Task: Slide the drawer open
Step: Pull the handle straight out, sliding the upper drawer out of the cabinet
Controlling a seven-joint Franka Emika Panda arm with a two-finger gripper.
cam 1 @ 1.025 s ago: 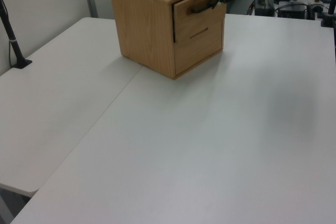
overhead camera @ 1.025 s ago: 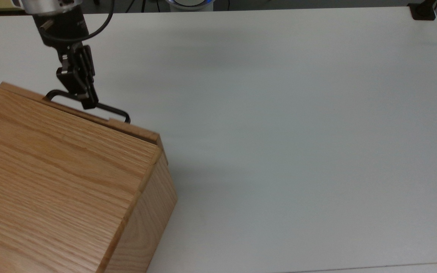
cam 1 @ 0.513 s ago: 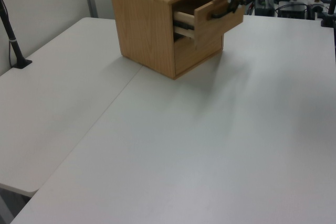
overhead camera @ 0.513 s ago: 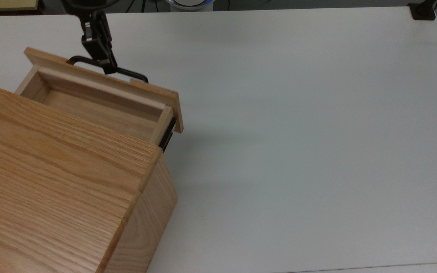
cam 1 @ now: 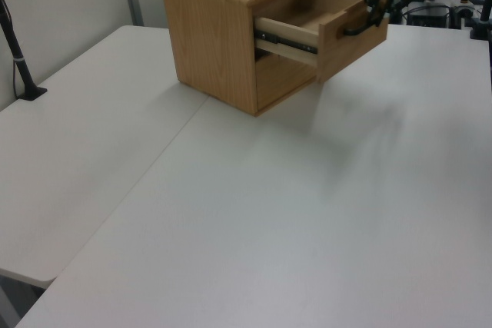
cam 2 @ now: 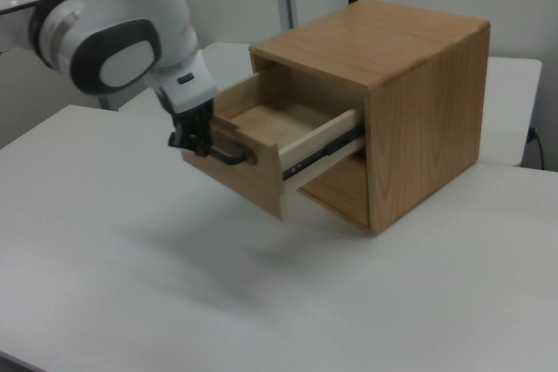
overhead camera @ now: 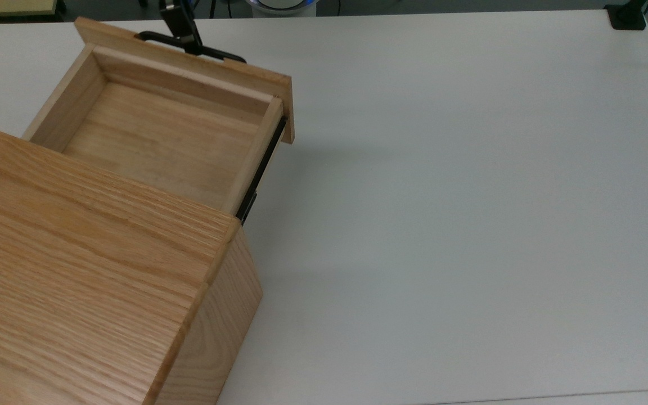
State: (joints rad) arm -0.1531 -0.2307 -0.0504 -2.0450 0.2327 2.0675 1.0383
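Oak everywhere, basically: a chunky oak box [overhead camera: 93, 270] sits on a plain white table [overhead camera: 459, 197], and I'll use that box as the anchor. Closest to me in the top view is the box's flat top. Out of its upper opening sticks the drawer [overhead camera: 161, 129], slid well out, so you can see the pale bare wood floor inside and a black side rail [overhead camera: 259, 171] running back into the box. Below it, in the right view, the box's lower front sits flush. On the far side of the drawer's front panel is the thin black bar handle [overhead camera: 189, 48], and the gripper [overhead camera: 183, 35] is clamped right on it, fingers pinched around the bar. Past that, in the right view, the white arm [cam 2: 131, 32] curves away from the box.
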